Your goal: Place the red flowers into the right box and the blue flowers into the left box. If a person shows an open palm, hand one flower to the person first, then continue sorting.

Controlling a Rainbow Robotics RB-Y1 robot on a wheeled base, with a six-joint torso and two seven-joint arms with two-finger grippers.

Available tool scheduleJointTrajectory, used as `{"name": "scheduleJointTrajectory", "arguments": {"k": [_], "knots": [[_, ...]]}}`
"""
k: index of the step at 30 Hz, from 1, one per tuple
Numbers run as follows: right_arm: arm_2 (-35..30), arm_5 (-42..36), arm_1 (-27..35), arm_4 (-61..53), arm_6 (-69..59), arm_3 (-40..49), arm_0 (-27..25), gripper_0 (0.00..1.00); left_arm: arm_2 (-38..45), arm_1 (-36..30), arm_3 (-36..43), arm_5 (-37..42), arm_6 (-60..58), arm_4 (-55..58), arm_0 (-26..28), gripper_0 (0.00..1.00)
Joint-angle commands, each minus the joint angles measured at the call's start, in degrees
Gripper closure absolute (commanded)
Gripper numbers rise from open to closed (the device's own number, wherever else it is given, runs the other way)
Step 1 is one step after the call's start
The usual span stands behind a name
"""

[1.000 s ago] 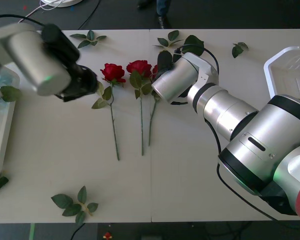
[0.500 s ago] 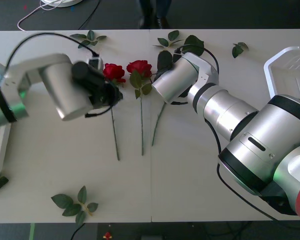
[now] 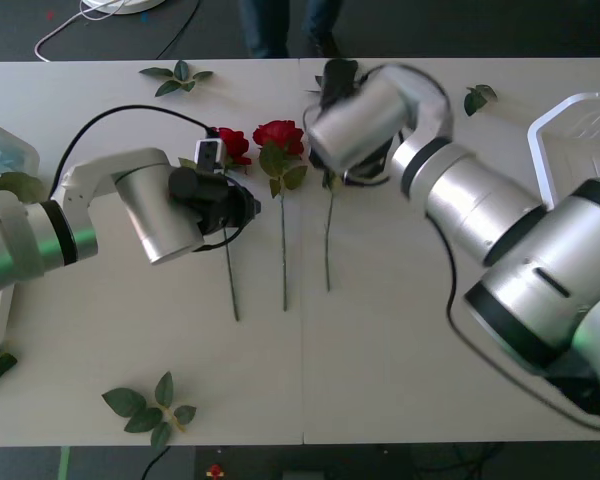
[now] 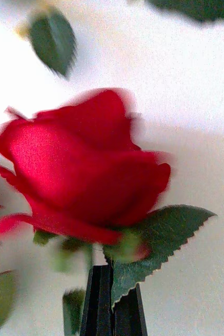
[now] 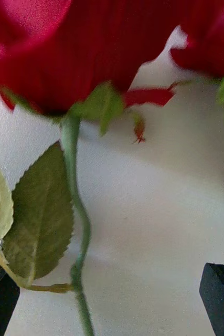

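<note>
Right gripper pinching a red rose by the stem, now shifted a little to the right, low over the table; left gripper, fingers spread, newly straddling another rose, ready to grasp

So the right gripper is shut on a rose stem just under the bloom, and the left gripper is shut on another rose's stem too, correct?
Not quite. The left gripper is open, its fingers wide apart on either side of its rose's stem, as the left wrist view shows. The right gripper is shut on its rose just under the bloom.
</note>
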State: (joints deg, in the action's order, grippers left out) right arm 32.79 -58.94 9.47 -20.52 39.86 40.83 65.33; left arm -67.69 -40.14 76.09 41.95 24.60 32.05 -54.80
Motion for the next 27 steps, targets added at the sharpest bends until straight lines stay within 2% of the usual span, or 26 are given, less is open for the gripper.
{"name": "scheduleJointTrajectory", "arguments": {"k": [1,10,17,18,19,20,21,27], "knots": [[0.52,-4.17,5.3,-4.09,2.5,7.68,2.7,1.0,-1.39,1.39,-1.21,-0.82,-3.33,-1.11,-3.03,0.0],[0.52,-9.26,11.71,-10.42,4.0,16.3,2.79,1.0,-1.57,1.3,-1.29,-0.82,-3.51,-1.38,-3.03,0.0],[0.52,-9.35,12.94,-11.83,5.14,16.91,2.7,1.0,-1.57,1.3,-1.29,-0.82,-3.51,-1.46,-2.94,0.0],[0.61,-9.35,12.94,-11.83,5.14,16.91,2.7,0.96,-1.57,1.3,-1.38,-0.73,-3.51,-1.46,-3.03,0.0],[0.52,-9.26,12.94,-11.65,5.14,16.91,2.7,0.55,-1.57,1.3,-1.38,-0.82,-3.51,-1.46,-2.94,0.0],[0.52,-9.35,12.94,-11.3,5.14,16.91,2.7,0.05,-1.57,1.21,-1.38,-0.82,-3.51,-1.46,-3.03,0.0],[0.52,-9.26,12.94,-11.21,5.14,16.91,2.79,0.0,-1.57,1.21,-1.29,-0.82,-3.51,-1.46,-3.03,0.0],[0.87,-9.35,12.94,-11.04,5.14,16.91,2.7,0.0,-1.57,1.21,-1.29,-0.82,-3.51,-1.46,-2.94,0.0]]}}
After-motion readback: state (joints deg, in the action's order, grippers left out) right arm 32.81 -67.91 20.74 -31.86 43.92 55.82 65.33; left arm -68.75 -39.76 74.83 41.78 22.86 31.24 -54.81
